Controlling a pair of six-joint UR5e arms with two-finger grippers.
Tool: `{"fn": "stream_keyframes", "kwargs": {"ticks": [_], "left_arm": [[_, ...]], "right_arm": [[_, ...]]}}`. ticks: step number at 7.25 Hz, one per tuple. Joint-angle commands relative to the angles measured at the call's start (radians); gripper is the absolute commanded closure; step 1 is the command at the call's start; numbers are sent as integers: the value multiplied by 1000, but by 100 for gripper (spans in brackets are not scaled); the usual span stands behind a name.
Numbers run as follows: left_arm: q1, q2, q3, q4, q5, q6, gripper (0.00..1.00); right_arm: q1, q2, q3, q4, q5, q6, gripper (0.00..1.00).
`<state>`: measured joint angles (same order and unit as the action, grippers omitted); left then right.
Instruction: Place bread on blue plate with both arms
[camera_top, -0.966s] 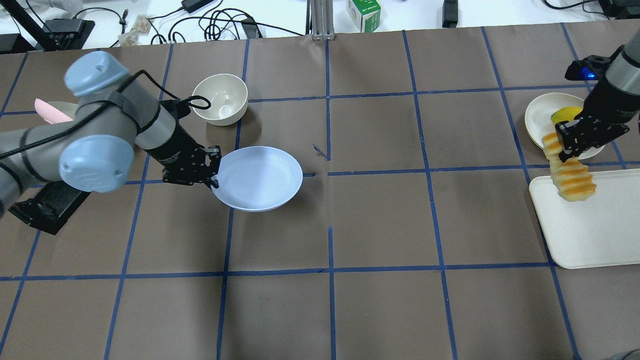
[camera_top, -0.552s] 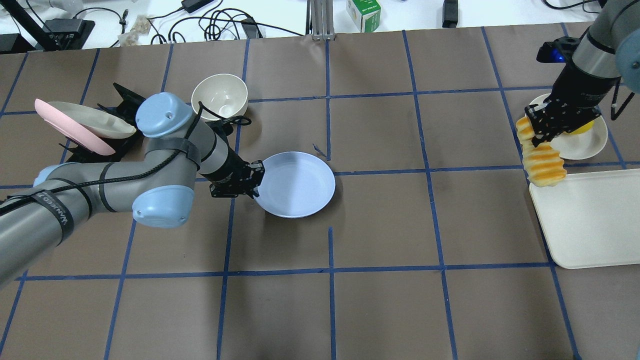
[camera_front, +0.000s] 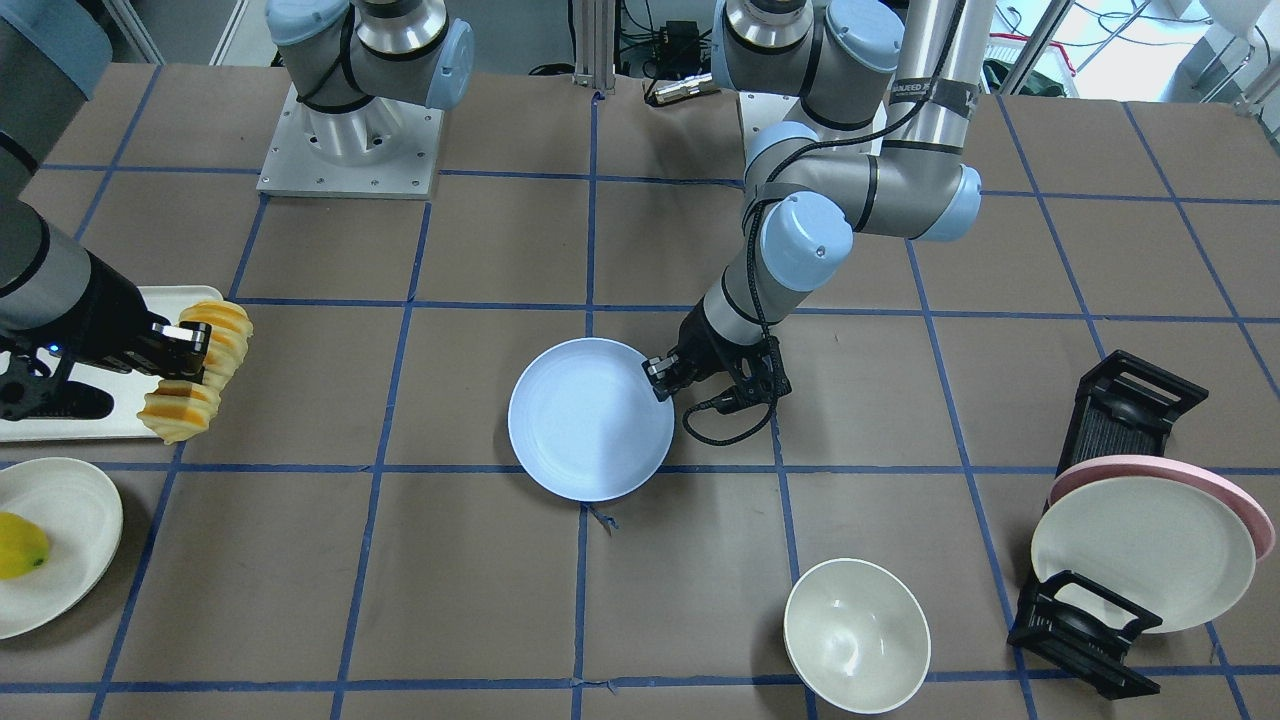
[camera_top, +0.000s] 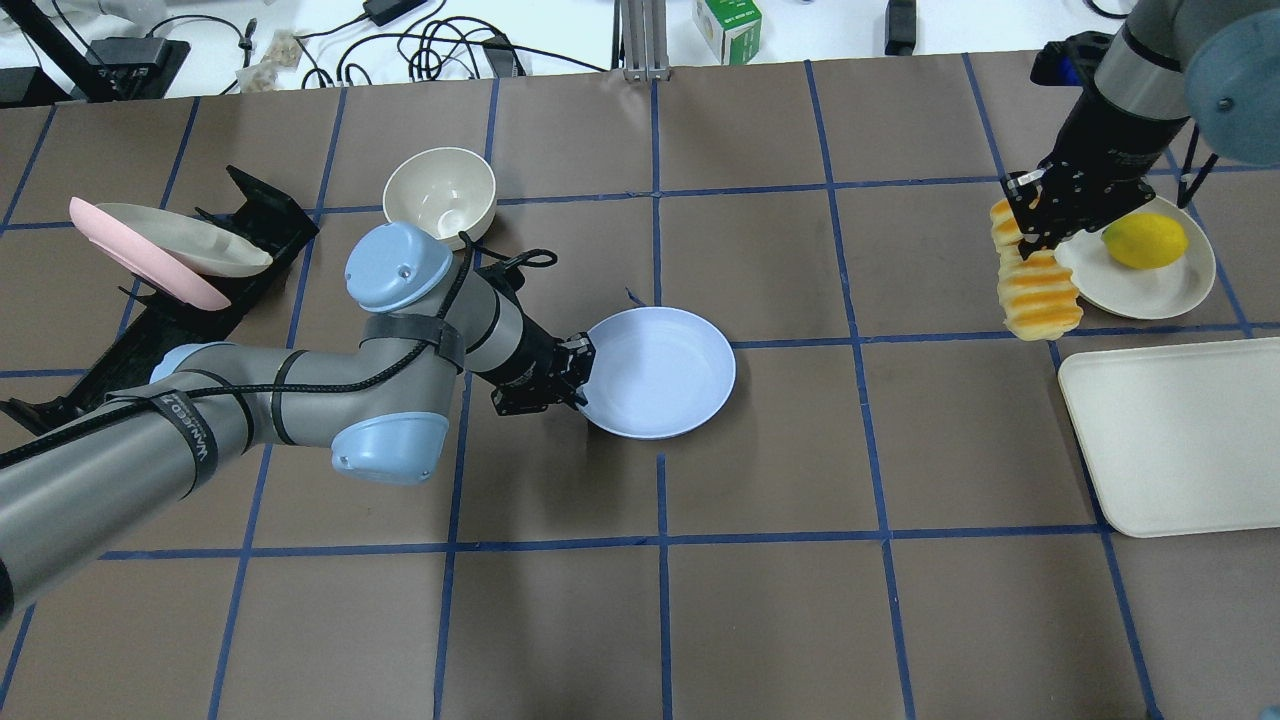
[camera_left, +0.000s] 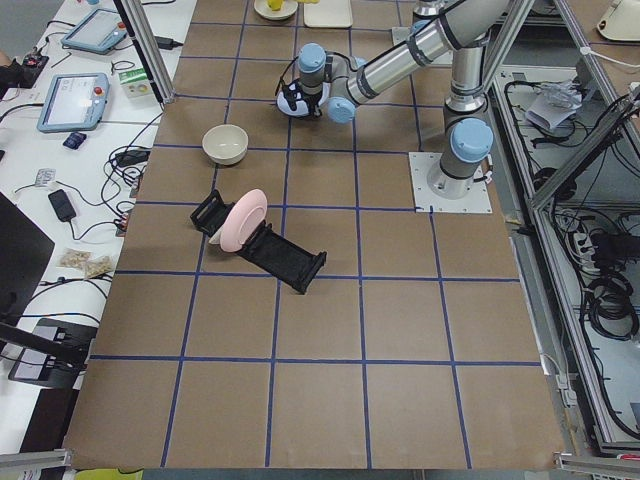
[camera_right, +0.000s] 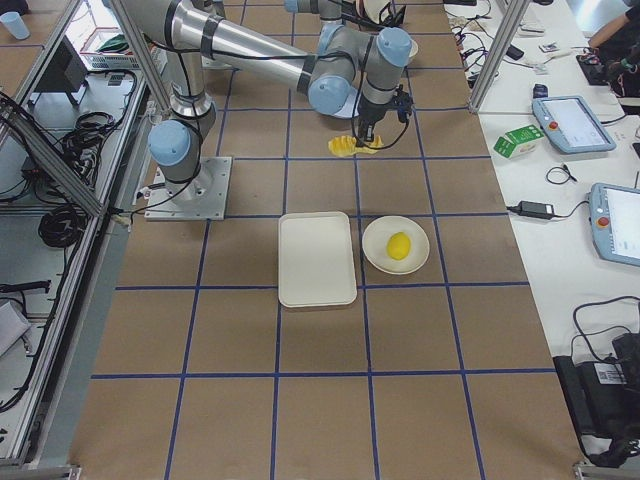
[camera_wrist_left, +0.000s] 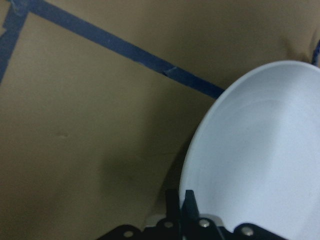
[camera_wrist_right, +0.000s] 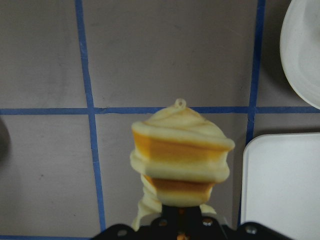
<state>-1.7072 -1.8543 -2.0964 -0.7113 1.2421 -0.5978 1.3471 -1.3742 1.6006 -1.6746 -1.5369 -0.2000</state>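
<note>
Blue plate (camera_top: 670, 375) rim sits pinched in our left tool (camera_top: 583, 376). Our right tool (camera_top: 1030, 222) clamps the bread (camera_top: 1040, 292), hanging above the table (camera_top: 800, 450).

I see the bread (camera_top: 1040, 295) striped orange and pale yellow, and the blue plate (camera_top: 660, 375) a plain pale lavender-blue. My counter (camera_top: 900, 450) is brown, gridded in dark blue; the lemon (camera_top: 1144, 240) is yellow.

Cream bowl (camera_top: 440, 197), lemon (camera_top: 1144, 240) on cream plate (camera_top: 1150, 296), white tray (camera_top: 1180, 440), pink plate (camera_top: 95, 228) in rack (camera_top: 270, 215)
</note>
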Motion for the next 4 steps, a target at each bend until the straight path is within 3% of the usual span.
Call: {"fn": "stream_keyframes", "kwargs": {"ticks": [1,3,4], "left_arm": [[-8,9,22,12,16,-7,16],[41,52,87,-40,129,60,0],[82,85,126,-154,131,149,0]], "right_arm": [[140,10,-52,7,73,220,100],[237,30,-65,7,86,286,100],[289,44,-57,7,84,295,100]]}}
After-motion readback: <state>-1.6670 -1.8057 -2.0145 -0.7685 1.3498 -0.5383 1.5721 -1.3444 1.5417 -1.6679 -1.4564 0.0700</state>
